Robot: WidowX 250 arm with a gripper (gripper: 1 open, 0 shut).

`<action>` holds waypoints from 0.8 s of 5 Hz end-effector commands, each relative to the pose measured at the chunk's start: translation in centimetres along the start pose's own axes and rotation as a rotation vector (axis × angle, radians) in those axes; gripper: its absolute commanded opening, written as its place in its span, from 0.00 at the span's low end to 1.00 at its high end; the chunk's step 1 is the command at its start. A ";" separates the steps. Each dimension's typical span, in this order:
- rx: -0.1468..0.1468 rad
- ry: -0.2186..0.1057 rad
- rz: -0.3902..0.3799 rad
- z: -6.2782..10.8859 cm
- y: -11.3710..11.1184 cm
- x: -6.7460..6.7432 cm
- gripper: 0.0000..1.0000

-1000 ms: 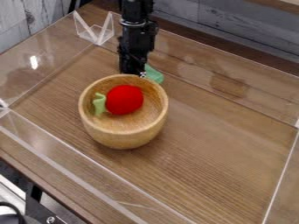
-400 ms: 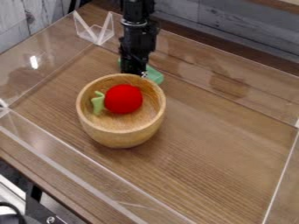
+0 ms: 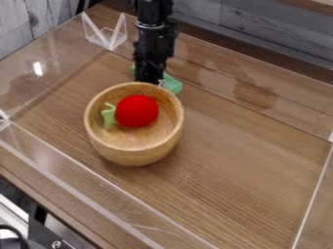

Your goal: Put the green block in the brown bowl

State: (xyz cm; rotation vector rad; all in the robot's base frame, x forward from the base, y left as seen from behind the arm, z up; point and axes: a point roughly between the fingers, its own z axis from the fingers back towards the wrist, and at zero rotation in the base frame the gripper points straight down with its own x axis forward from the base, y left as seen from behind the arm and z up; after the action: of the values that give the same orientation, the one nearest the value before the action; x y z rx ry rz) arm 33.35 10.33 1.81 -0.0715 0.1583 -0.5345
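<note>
I'm keeping the gripper [image 3: 150, 75] closed (whether it is pinching anything, I can't tell) beside the green block [image 3: 170, 84], which is lying just behind the brown bowl [image 3: 134, 146], toward the image-right side of the fingertips, its long axis seeming to slant down and rightward.

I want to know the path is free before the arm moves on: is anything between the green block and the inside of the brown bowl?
Yes, the far wall of the brown bowl: the green block lies outside, just behind its rim. Inside, the red ball takes up part of the space.
</note>
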 end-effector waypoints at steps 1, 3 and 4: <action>0.036 -0.025 0.010 1.7 0.7 0.0 0.00; 0.041 -0.024 0.049 2.2 1.8 -1.0 0.00; 0.043 -0.024 0.071 2.2 2.5 -1.5 0.00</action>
State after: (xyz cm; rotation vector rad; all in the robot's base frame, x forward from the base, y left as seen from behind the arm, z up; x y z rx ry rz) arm 32.88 12.70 2.34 -0.0623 0.1701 -0.4734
